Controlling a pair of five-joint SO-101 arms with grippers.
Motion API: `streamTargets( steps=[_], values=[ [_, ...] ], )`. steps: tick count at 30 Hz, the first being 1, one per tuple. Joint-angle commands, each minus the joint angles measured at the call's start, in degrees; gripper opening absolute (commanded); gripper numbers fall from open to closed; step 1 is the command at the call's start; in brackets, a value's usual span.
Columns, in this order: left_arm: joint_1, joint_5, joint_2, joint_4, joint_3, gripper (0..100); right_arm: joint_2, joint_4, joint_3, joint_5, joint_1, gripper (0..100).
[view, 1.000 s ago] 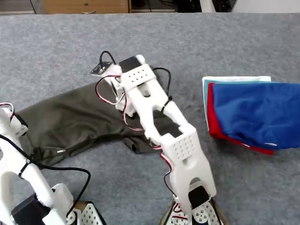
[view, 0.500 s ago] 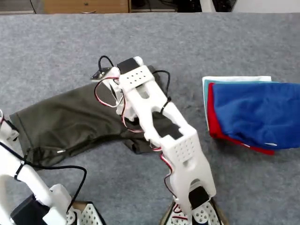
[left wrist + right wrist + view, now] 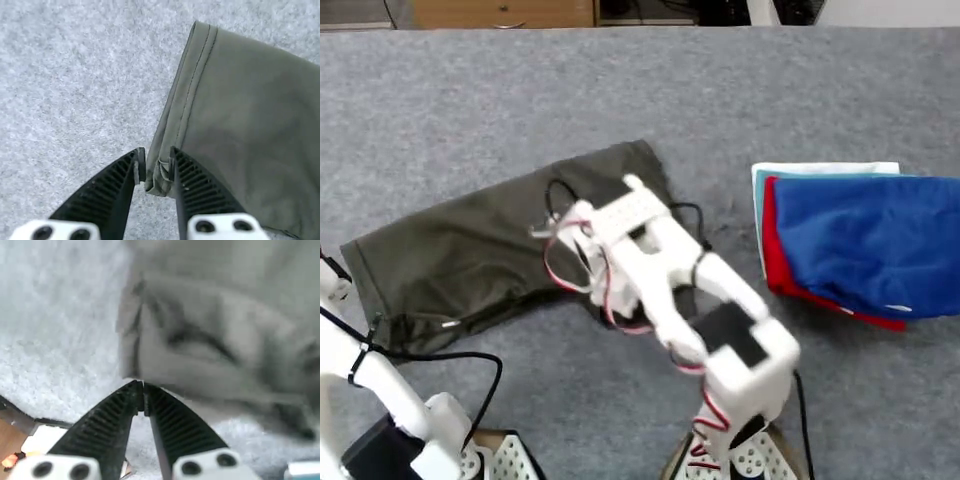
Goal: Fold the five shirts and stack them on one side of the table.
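Left hand (image 3: 155, 169): jaws nearly closed, empty, hovering just off a corner of the olive shirt (image 3: 240, 115) at its stitched hem. The cloth sits below the tips and lies flat on the table (image 3: 75, 75).

Right hand (image 3: 143, 386): tips together. Cloth is close in front, but nothing is clearly caught between the jaws, so I count it as closed and empty. In the high view this arm hangs over the near edge of the olive shirt (image 3: 470, 250), near its right-hand end.

The olive shirt is spread as a long band across the left and middle of the table (image 3: 720, 90), tilted, with its far end up near the centre. It looks folded once lengthwise, though I can't be sure. A bunched bit of cloth shows under the right arm at the near edge.

Well apart from it, on the right arm's side, sits the stack. The blue shirt (image 3: 870, 240) is on top and the red shirt (image 3: 773, 265) is under it. Below them a teal edge (image 3: 758, 190) and a white edge (image 3: 830, 167) peek out at the far side. That reads as four shirts folded and piled.

Progress: probably four of five done. The olive one is the last and is only partly folded. It likely needs the ends brought in to match the stack's footprint, then a carry across to go on top of the blue. So the task is near the end but not finished.
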Motion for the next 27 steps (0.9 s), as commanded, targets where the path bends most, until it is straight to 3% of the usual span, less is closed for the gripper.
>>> streamTargets(
  steps=[1,4,7,12,17,27],
  values=[
    [-1.1,-0.6,-0.5,-0.6,-3.1,9,-13.8,2.4,3.9,1.8,-0.6,0.2],
    [-1.4,-0.6,-0.5,-0.5,-2.8,9,-23.7,5.4,2.1,4.2,0.7,0.2],
    [-1.3,-0.6,-0.5,-0.4,-2.5,9,-25.9,1.9,-0.6,7.4,3.8,0.3],
    [-1.3,-0.4,-0.5,-0.4,-2.6,9,-10.3,-7.2,-3.6,7.8,8.9,0.3],
    [-1.6,-0.7,-0.5,2.6,-2.5,9,4.9,-6.2,-13.7,7.1,9.7,0.2],
    [-1.6,-0.7,-0.5,4.1,-2.5,9,5.2,-1.3,-23.2,6.1,8.9,0.2]
  ],
)
